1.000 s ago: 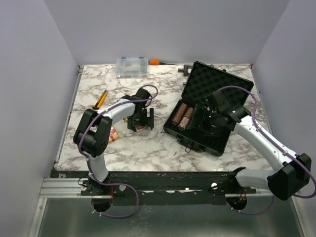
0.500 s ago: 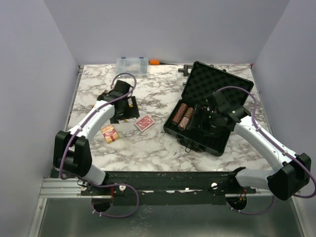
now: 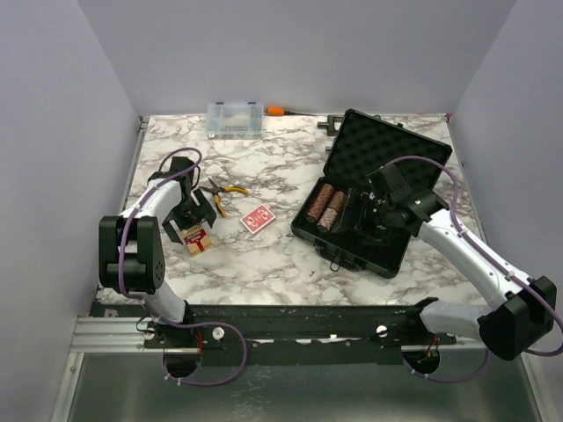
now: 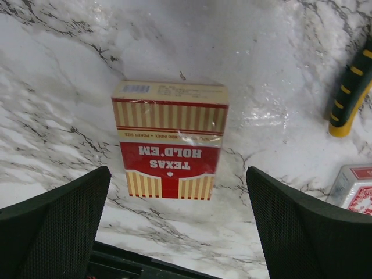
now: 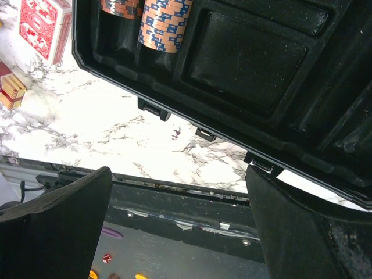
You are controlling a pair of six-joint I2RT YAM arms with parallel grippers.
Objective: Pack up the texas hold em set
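Note:
The black case [image 3: 413, 251] lies open at the right, with brown-red chip rolls [image 3: 325, 207] in its left slots. A red-backed deck [image 3: 257, 219] lies on the marble left of the case. A red and cream "Texas Hold'em" card box [image 3: 197, 238] lies further left. My left gripper [image 3: 190, 220] is open just above that box. In the left wrist view the box [image 4: 170, 139] sits flat between and ahead of the open fingers, untouched. My right gripper [image 3: 369, 215] hovers open and empty over the case [image 5: 250, 58]. The chip rolls [image 5: 165, 23] and the deck [image 5: 45, 26] show at the top of the right wrist view.
Yellow-and-black-handled pliers [image 3: 223, 188] lie right of the left gripper; one handle [image 4: 350, 96] shows in the left wrist view. A clear organizer box [image 3: 235, 119] and an orange-tipped tool [image 3: 275, 111] sit at the back edge. The case lid [image 3: 387, 145] stands raised behind.
My left arm has swung left, away from the red-backed deck, which now lies uncovered on the marble. The gripper now hovers over the Texas Hold'em box. The right arm has not moved.

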